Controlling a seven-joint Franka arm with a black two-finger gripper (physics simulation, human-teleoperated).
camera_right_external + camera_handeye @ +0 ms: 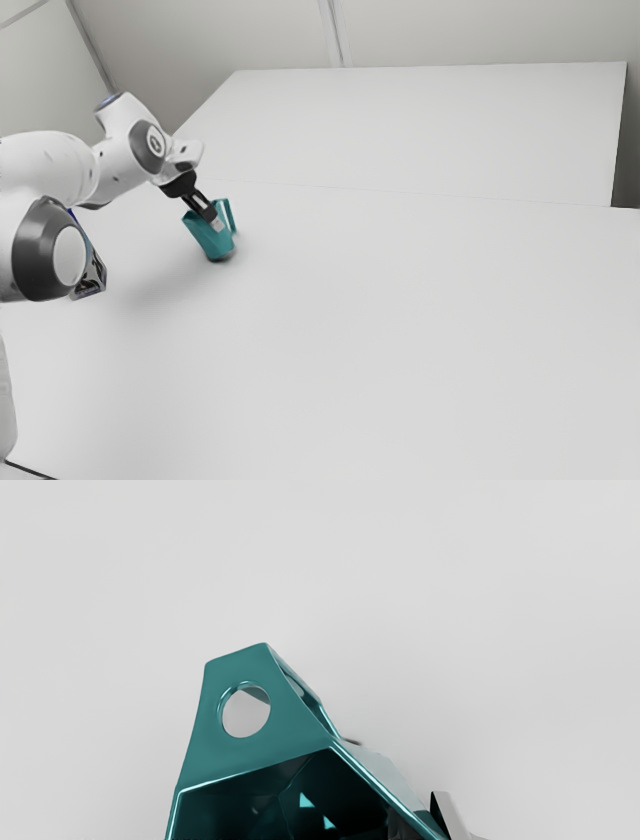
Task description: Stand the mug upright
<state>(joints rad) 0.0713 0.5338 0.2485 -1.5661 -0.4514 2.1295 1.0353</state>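
In the exterior view, my gripper [210, 212] reaches down at the rim of the teal mug [212, 240]. The mug leans, its open mouth tipped toward the exterior view's left and its handle on the right-hand side there. A dark shadow lies right under its base; whether the base touches the table I cannot tell. In the wrist view, the mug [260, 752] shows its dark inside and its handle with a round hole. The gripper [424, 825] is shut on the mug's wall, one finger inside the mouth and the other outside.
A small box with dark and white markings [92, 278] stands partly behind the arm, at the exterior view's left. The white table [400, 330] stretches toward that view's right, with a pale wall panel [420, 130] beyond it.
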